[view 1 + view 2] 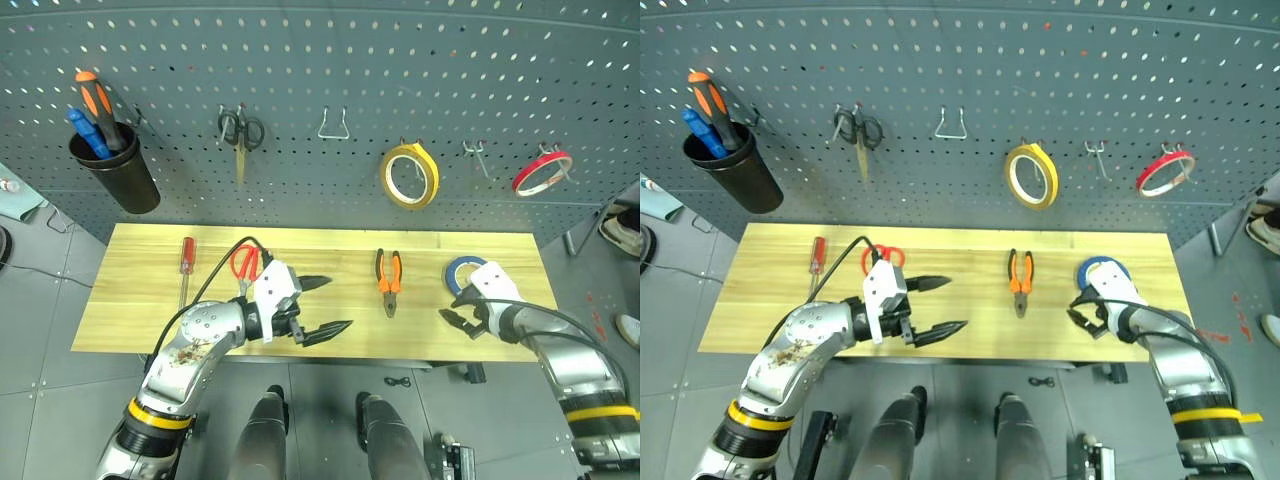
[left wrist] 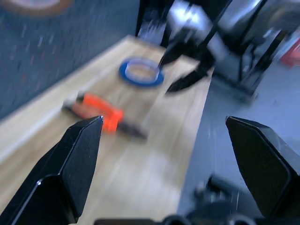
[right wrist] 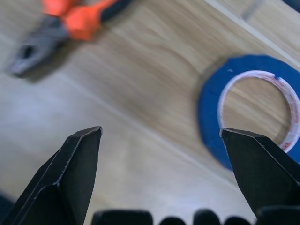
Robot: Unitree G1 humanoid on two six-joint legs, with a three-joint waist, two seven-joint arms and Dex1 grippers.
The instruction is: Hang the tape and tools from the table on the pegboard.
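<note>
Where table [image 1: 140, 300] ends, pegboard [image 1: 330, 60] rises behind

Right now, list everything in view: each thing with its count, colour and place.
pegboard: one, dark grey-blue, behind the table
table: one, pale wood, before the pegboard
blue tape: one, table's right end
pliers: one, orange-and-black handles, right of table's centre
red-handled scissors: one, left of centre, partly behind the left arm
red-handled screwdriver: one, table's left end
black cup: one, on the pegboard's left, holding orange and blue screwdrivers
black-handled scissors: one, hung on pegboard
yellow tape roll: one, hung
red tape ring: one, hung at right
left tool: open, empty
right tool: open, near the blue tape
</note>
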